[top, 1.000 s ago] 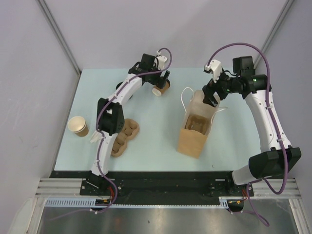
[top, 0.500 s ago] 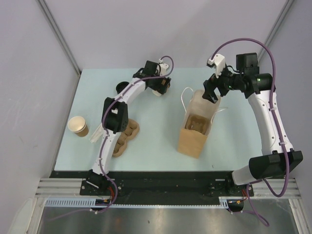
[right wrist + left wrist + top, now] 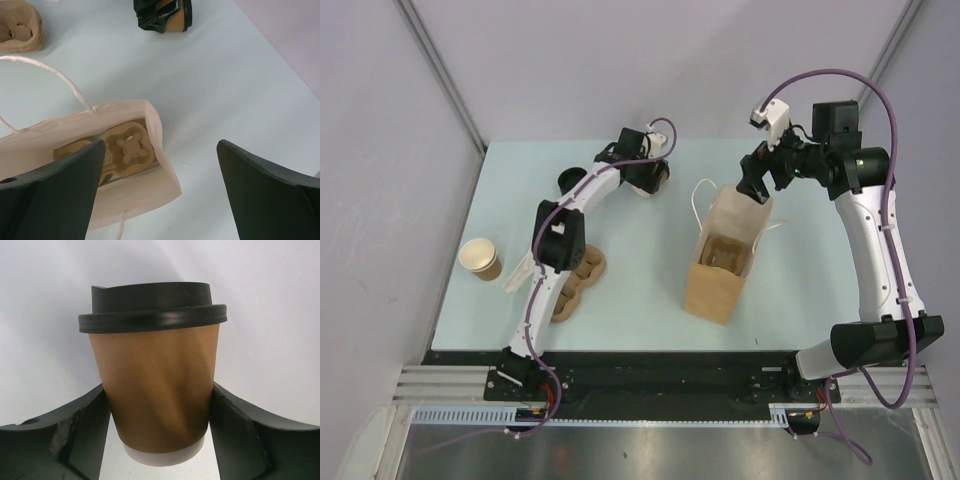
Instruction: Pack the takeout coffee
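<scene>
The takeout coffee (image 3: 155,385), a brown paper cup with a black lid, sits between my left gripper's (image 3: 157,432) fingers (image 3: 85,430), which press both its sides. In the top view this gripper (image 3: 646,178) holds the cup (image 3: 658,175) at the far middle of the table, left of the paper bag (image 3: 715,290). The bag stands open with a cup carrier (image 3: 125,145) inside. My right gripper (image 3: 753,190) is open and empty, above the bag's far edge. In the right wrist view its jaws (image 3: 160,145) are spread wide over the bag's rim (image 3: 155,125).
A stack of brown cup carriers (image 3: 575,280) lies left of centre. A lidless tan cup (image 3: 480,258) stands at the left edge. A stack of black lids (image 3: 568,180) sits at the far left. The bag's white handles (image 3: 702,195) stick up.
My left gripper has come down over the cup and closed on it. My right gripper has lifted and drawn back from the bag's far edge.
</scene>
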